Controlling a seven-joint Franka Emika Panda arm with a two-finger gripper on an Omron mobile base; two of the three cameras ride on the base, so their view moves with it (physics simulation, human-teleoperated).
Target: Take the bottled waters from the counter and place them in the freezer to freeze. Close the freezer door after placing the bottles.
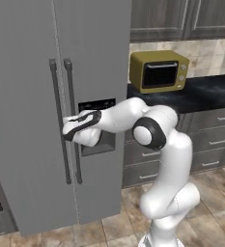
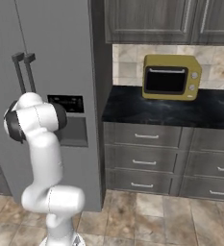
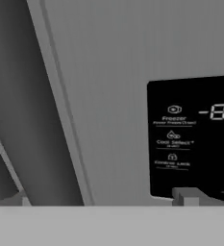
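The grey two-door freezer (image 1: 32, 96) stands with both doors shut. Its dark bar handles (image 1: 68, 120) run down the middle seam, and the dark dispenser panel (image 3: 195, 139) sits on the right door. My gripper (image 1: 66, 132) is pressed up against the right-hand handle at dispenser height; its fingers are too small and dark against the bar to show whether they grip it. In the hand view one handle (image 3: 22, 120) looms large on the left, very near. The black counter (image 1: 201, 94) lies to the freezer's right. The bottled waters are out of view.
A yellow microwave (image 2: 171, 77) stands on the counter against the tiled wall. Grey drawer fronts (image 2: 144, 153) with bar handles sit below it, dark wood cabinets (image 2: 152, 19) above. My arm's elbow (image 2: 34, 120) is close in front of the freezer door.
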